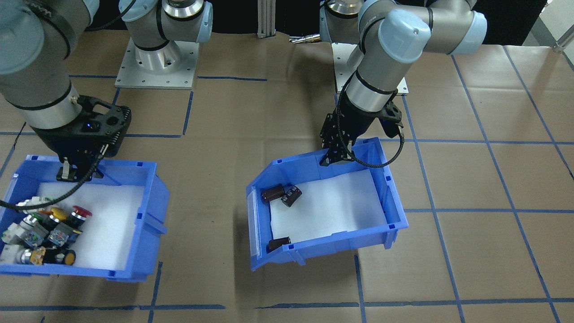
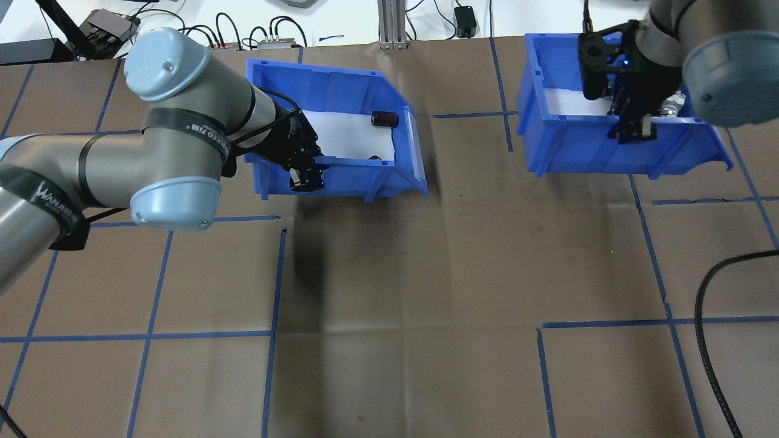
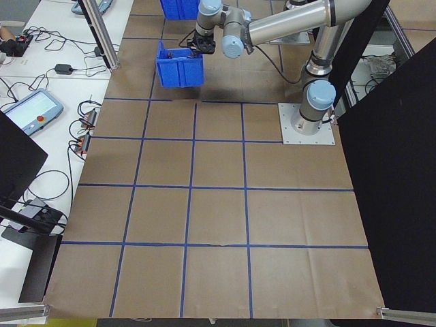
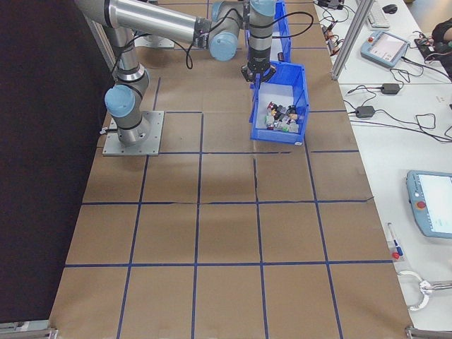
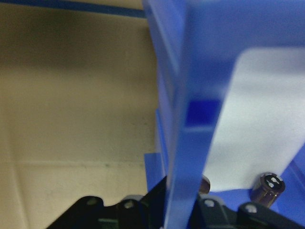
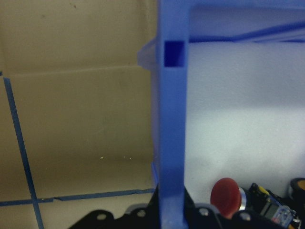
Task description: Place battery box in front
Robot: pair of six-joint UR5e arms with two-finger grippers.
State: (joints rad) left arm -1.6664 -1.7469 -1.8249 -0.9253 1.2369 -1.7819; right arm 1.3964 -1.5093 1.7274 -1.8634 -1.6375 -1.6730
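The left claw (image 1: 335,158) was closed on the back wall of the battery box (image 1: 385,179), one finger on each side of the wall, as the left wrist view showed. The box was tilted and seemed lifted off the counter (image 2: 426,274), with a shadow under it, so the carrying step was judged to be in hand. Its sloped open front pointed toward the switch box (image 2: 566,146), and three dark cells (image 1: 273,193) had gathered at that low end.

The right claw (image 2: 633,128) was closed on the near wall of the switch box, which was also lifted off the counter, well apart from the battery box.

The next move probably called for bringing the battery box toward the middle of the counter, nearer the robot, and setting it down level. A slow motion seemed wise, because the cells could roll out over the low front.
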